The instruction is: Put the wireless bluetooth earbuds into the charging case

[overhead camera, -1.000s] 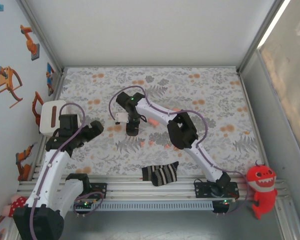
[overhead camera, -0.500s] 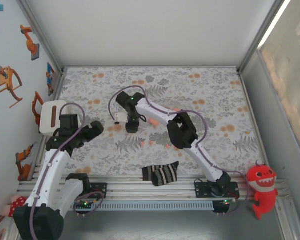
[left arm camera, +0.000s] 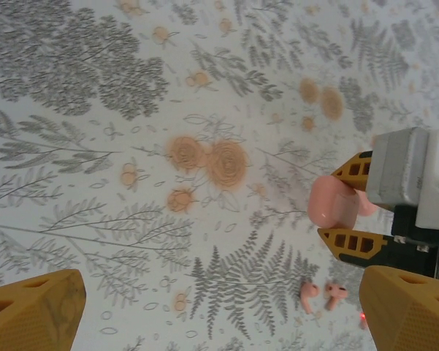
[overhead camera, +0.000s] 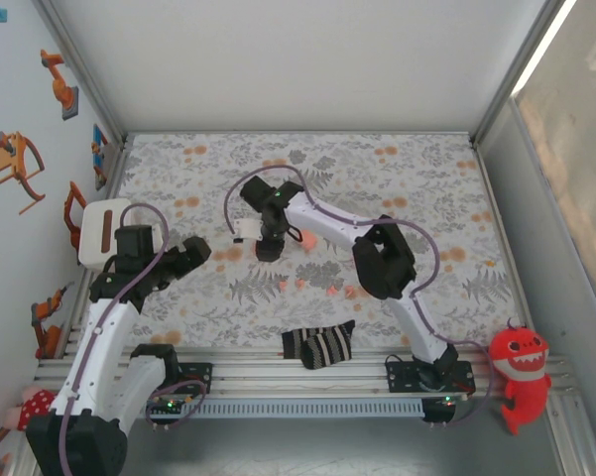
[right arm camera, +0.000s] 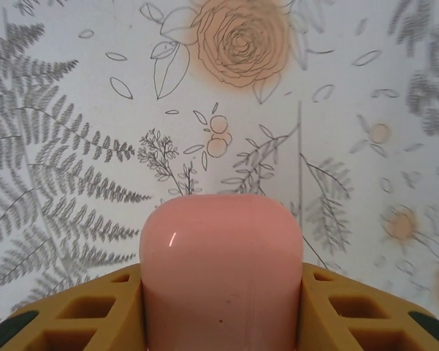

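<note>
Nearest the arm bases, a striped sock [overhead camera: 318, 344] lies at the edge of the floral cloth [overhead camera: 426, 188]. Beyond it, four coral earbuds [left arm camera: 309, 292] lie loose on the cloth, in two pairs. Over the cloth, the left gripper [left arm camera: 219, 296] hangs with fingers spread wide. Farther on, the right gripper [right arm camera: 220, 292] pinches a pink charging case [right arm camera: 220, 248] between its yellow fingers [right arm camera: 95, 307]

Overhead camera, two close downward wrist cameras, shared floral cloth [overhead camera: 426, 188]

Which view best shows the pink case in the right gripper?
Right wrist view: the pink case sits large in the foreground, clamped between the right gripper's fingers. Left wrist view shows it smaller, side-on. In the top external view, the grip is too small to judge.
</note>
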